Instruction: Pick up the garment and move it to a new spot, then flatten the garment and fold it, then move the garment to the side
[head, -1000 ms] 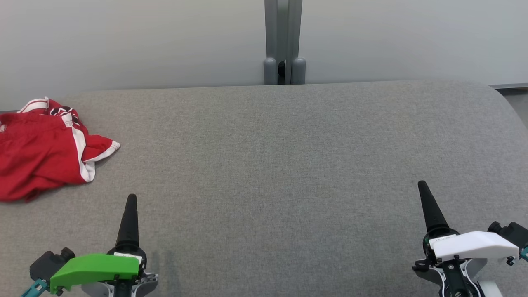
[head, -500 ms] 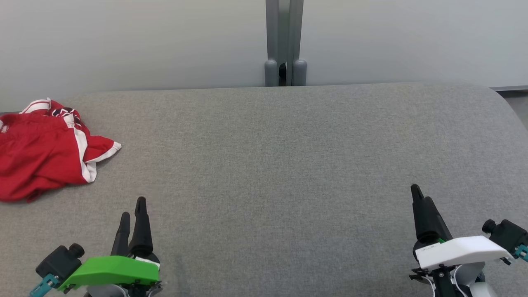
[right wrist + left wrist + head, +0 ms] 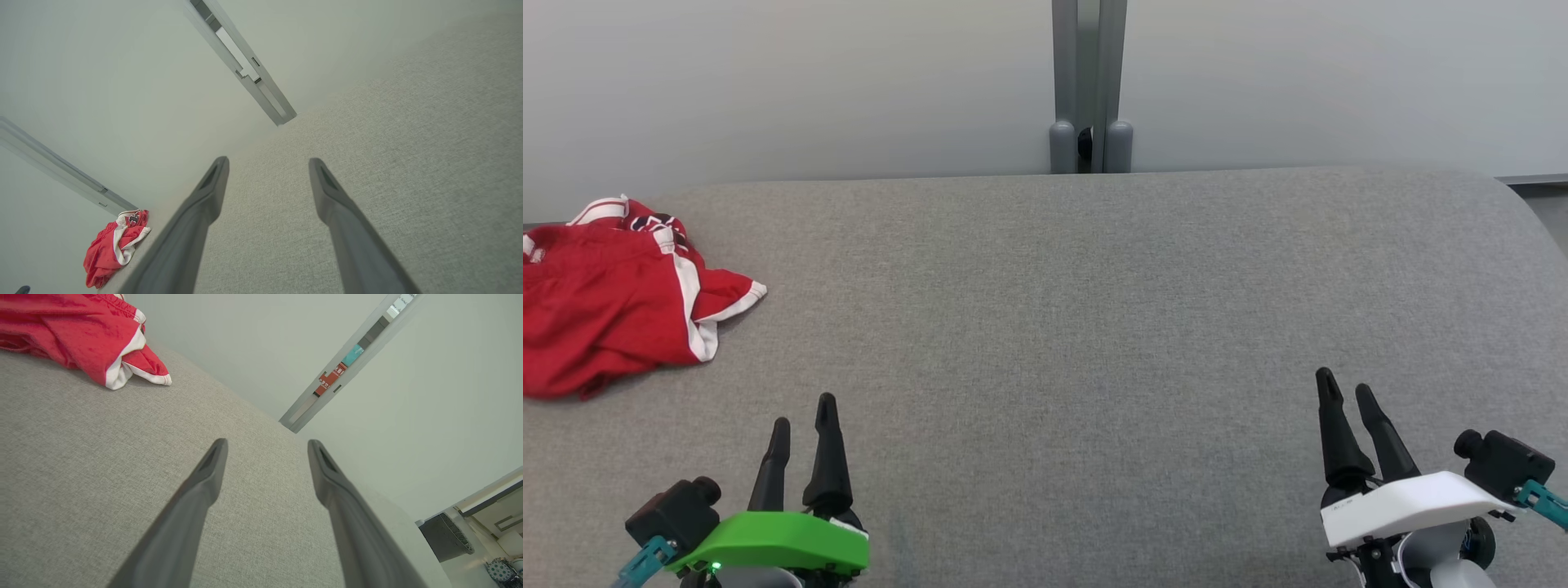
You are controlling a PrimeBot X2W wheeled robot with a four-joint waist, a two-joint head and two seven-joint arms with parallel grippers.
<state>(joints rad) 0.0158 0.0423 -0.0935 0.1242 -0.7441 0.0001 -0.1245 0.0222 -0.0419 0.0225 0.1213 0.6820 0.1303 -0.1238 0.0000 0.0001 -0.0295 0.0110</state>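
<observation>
Surface: desk (image 3: 1045, 327) covered in grey woven cloth, far corners rounded. Behind it is a plain pale wall (image 3: 768, 82). A grey vertical post (image 3: 1089, 82) stands at the middle of the desk's far edge.

Garment (image 3: 605, 318): red with white trim, crumpled in a heap at the far left of the desk. It is cut off by the left edge of the head view and lies well apart from both end effectors.

Left end effector (image 3: 803, 411): lower left of the head view, fingers spread, grey cloth showing between them. The garment is ahead and to its left.

Right end effector (image 3: 1343, 384): lower right, fingers likewise spread over grey cloth. Neither one touches the desk.

View differences:
- Left wrist view has the garment close at top left, with the white hem and a gathered edge legible. It also shows red and teal labels (image 3: 330, 377) on the post, and a dark mesh container (image 3: 445, 537) past the desk's end.
- Right wrist view has the garment small at lower left, at the desk's corner. A second grey rail (image 3: 61, 171) runs along the wall beside it.
</observation>
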